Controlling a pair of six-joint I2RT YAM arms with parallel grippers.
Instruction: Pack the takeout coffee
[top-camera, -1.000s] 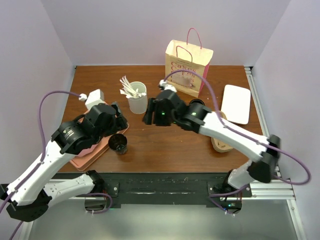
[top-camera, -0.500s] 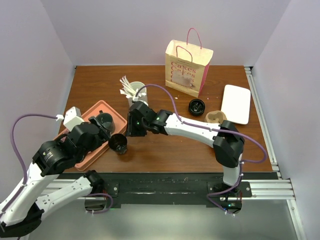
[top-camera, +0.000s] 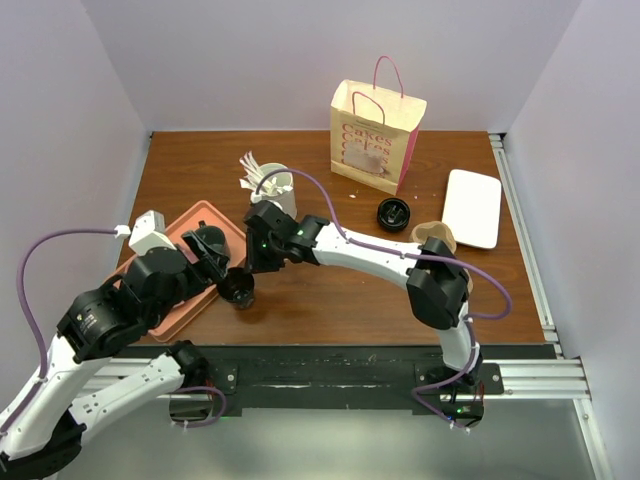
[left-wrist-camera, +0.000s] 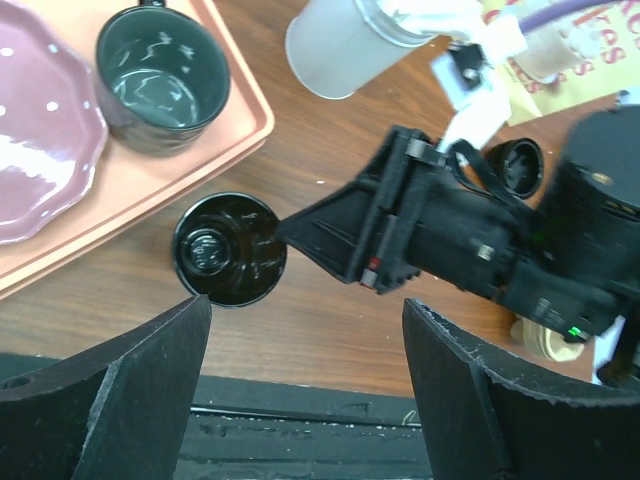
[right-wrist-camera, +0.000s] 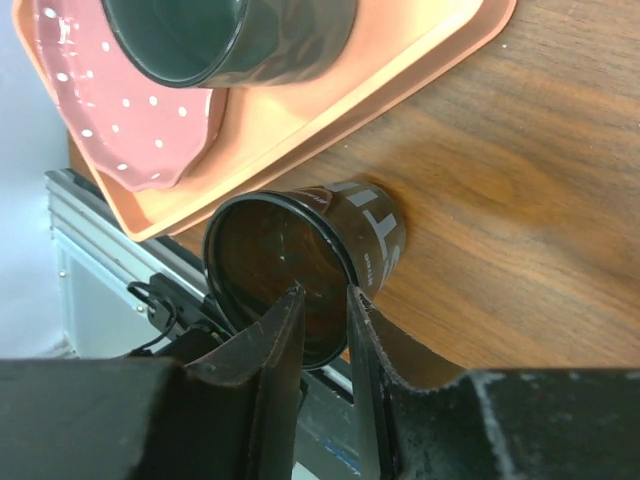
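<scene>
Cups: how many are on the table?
3. A lidless dark brown paper cup stands beside the orange plastic tray, a dark glazed mug sits on that tray, and a white cup of wooden stirrers stands farther back. Others may be hidden.

Pale lilac walls (top-camera: 300, 60) around brown wooden table (top-camera: 330, 300)

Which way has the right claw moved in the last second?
Yes: the right gripper went left and nearer, from right of the white cup to the dark cup.
</scene>
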